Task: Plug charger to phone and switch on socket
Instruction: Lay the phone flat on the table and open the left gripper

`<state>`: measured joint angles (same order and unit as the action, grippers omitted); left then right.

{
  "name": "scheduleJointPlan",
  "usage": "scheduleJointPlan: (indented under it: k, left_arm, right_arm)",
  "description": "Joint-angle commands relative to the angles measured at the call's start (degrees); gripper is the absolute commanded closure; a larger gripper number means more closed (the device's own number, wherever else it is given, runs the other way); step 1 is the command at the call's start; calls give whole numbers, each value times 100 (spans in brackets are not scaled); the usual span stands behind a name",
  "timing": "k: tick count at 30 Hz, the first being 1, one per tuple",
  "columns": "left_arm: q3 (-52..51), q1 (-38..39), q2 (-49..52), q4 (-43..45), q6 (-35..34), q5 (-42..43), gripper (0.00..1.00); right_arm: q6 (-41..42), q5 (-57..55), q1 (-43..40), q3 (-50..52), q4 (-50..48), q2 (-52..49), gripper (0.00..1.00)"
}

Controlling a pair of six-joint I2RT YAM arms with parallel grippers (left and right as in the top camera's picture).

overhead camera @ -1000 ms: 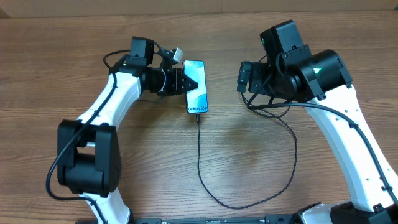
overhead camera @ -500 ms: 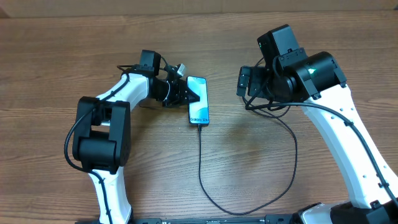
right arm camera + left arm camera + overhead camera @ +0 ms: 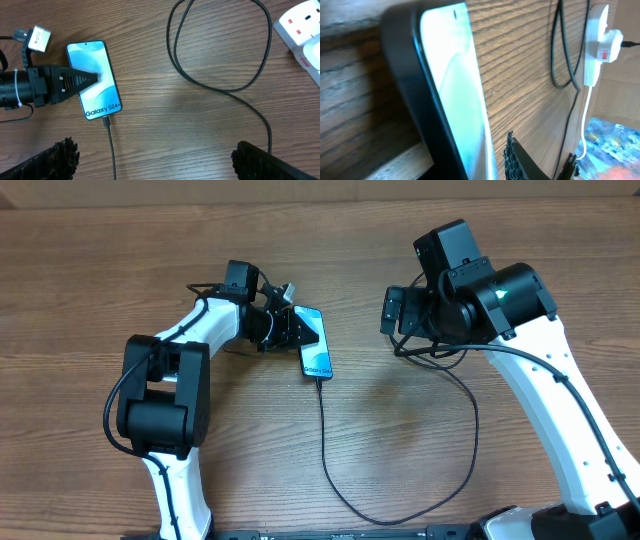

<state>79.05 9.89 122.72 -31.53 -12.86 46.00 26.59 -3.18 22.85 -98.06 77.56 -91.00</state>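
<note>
The phone (image 3: 315, 345) lies skewed on the table, its blue screen lit, "Galaxy S24+" at the near end (image 3: 102, 108). The charger's black cable (image 3: 324, 442) runs from its connector in the phone's near end (image 3: 105, 120) and loops right (image 3: 220, 89). My left gripper (image 3: 297, 330) is at the phone's left side, tips over the screen. In the left wrist view the phone (image 3: 455, 90) stands between slightly parted jaws, with a thin gap to the ribbed finger (image 3: 517, 162). My right gripper (image 3: 152, 152) hangs wide open, holding nothing. The white socket (image 3: 300, 27) shows a red switch (image 3: 605, 54).
The socket's thick white cord (image 3: 585, 120) runs toward a blue patterned surface. A small white plug (image 3: 38, 38) on the left arm's own wiring sits beside the phone's far end. The right arm's bulk (image 3: 480, 290) hangs over the table's right half.
The left arm folded in and its gripper came down, nudging the phone askew. Its jaws went from shut to slightly parted. The right arm barely moved.
</note>
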Motion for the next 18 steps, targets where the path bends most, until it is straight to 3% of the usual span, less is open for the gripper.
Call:
scheduleJointPlan:
  k: [1, 11, 12, 13, 14, 18]
  left_arm:
    - [48, -2, 28, -22, 146, -131, 76]
    - [48, -17, 28, -162, 149, -605, 49]
    - [48, -22, 28, -203, 149, -699, 45]
    - [52, -35, 26, -323, 76, -1001, 26]
    - [61, -55, 26, -424, 24, -1182, 19]
    - [92, -175, 22, -708, 4, -1357, 14]
  right_arm:
    - [22, 31, -39, 24, -28, 87, 0]
    - [22, 28, -39, 24, -4, 87, 0]
    - [24, 28, -39, 24, 7, 87, 0]
    - [24, 28, -39, 24, 35, 87, 0]
    - [22, 28, -39, 24, 46, 87, 0]
    - [22, 26, -44, 24, 96, 87, 0]
